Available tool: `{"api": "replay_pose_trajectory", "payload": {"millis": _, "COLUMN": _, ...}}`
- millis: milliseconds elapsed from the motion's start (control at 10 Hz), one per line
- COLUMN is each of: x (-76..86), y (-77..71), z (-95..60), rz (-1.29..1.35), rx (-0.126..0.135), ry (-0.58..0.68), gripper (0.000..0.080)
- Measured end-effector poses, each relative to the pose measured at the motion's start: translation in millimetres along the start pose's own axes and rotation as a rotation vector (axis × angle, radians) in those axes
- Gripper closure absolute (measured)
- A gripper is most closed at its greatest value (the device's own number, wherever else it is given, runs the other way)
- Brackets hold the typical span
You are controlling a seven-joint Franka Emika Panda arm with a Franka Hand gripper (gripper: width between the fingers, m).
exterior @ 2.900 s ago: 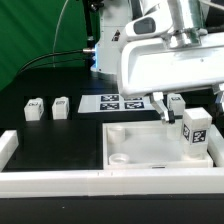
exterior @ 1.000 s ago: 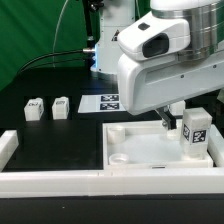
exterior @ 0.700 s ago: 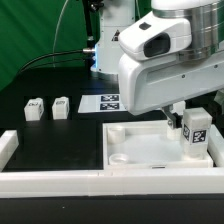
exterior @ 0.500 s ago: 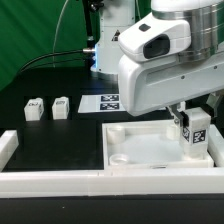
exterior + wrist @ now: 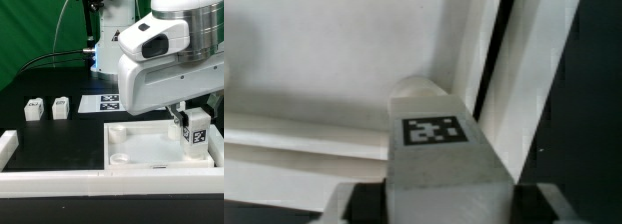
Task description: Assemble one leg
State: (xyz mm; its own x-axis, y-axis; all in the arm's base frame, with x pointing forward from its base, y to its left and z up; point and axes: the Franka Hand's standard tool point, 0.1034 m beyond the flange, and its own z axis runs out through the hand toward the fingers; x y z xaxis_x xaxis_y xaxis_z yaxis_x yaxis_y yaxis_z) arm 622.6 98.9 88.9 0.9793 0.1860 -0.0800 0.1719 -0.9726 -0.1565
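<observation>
Nearest in the exterior view, a white rail (image 5: 60, 182) runs along the front edge of the black table (image 5: 60, 140). Just behind it lies the large white tray part (image 5: 140, 140), with a round socket (image 5: 121, 158) in its near left corner.

At the tray's right side my gripper (image 5: 188, 122) pinches the leg (image 5: 198, 135). The leg stands upright with its marker tag facing the camera. In the wrist view it fills the gap between my dark fingers (image 5: 359, 200), and its tagged face points toward the wrist camera. I cannot tell whether its lower end touches the tray.

Farther back, on the left, two more legs (image 5: 35, 108) stand side by side and a little apart. The marker board (image 5: 108, 100) lies flat to their right, partly hidden behind my arm.
</observation>
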Motion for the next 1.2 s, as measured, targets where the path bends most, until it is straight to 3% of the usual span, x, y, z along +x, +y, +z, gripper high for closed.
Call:
{"api": "replay_pose_trajectory", "payload": {"millis": 600, "x": 3.8, "y": -3.0, "z": 0.6, "rz": 0.608, "rx": 0.02, "ry": 0.03, "gripper": 0.0506}}
{"api": "replay_pose_trajectory", "payload": {"millis": 1200, "x": 6.1, "y": -11.8, "z": 2.1, "rz": 1.336, "rx": 0.062, "ry": 0.014, "gripper": 0.0506}}
